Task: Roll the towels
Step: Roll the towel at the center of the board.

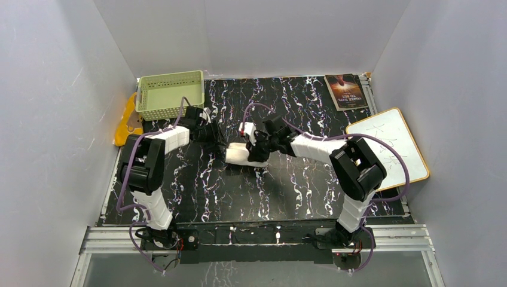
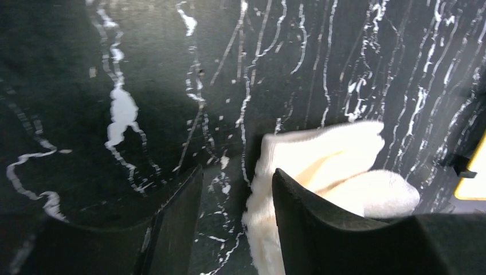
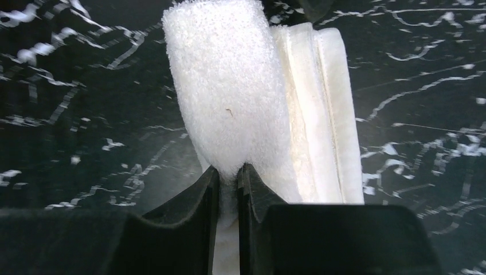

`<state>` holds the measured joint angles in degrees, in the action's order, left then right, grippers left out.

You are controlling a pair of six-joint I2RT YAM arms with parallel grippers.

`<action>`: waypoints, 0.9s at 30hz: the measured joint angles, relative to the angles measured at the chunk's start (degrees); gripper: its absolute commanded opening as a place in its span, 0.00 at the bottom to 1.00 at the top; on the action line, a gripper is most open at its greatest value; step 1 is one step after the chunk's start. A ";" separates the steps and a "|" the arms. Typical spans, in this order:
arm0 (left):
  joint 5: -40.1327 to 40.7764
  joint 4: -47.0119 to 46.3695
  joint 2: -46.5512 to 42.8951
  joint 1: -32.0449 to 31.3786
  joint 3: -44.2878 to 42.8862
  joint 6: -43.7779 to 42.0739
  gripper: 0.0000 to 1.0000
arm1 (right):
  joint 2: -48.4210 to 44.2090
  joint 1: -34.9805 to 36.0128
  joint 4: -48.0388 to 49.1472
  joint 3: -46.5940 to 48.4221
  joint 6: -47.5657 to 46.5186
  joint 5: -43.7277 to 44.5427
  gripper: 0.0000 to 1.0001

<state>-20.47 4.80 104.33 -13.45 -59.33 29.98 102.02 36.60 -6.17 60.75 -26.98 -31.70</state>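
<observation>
Here are one cream towel (image 1: 237, 155), one yellow object (image 1: 127, 122).

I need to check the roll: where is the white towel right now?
In the overhead view the white towel lies in the middle of the table, the right gripper pinching one folded edge and the left gripper open at its other side.

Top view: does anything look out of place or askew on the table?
The orange-yellow object lies off the left edge of the black mat, tucked beside the green basket. The whiteboard sits skewed, past the mat's right edge. The cream towel pinched in the right claw looks fine.
</observation>
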 measured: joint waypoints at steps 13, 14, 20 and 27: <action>3.80 4.79 -18.08 2.27 10.64 0.92 0.60 | 7.10 -6.99 2.36 4.63 36.44 -14.08 0.00; 2.89 3.76 -21.31 2.32 13.33 2.12 0.61 | 8.46 -7.43 3.08 5.11 38.82 -14.73 0.00; -4.70 -8.81 -32.02 2.14 26.56 11.45 0.63 | 14.56 -9.49 9.42 6.40 54.16 -20.31 0.00; -9.09 -27.85 -23.69 -0.48 31.12 19.89 0.69 | 19.17 -11.58 21.66 6.49 70.77 -23.78 0.00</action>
<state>-29.56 -23.05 80.64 -13.93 -28.21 49.87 121.19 25.02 15.49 67.24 43.79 -55.48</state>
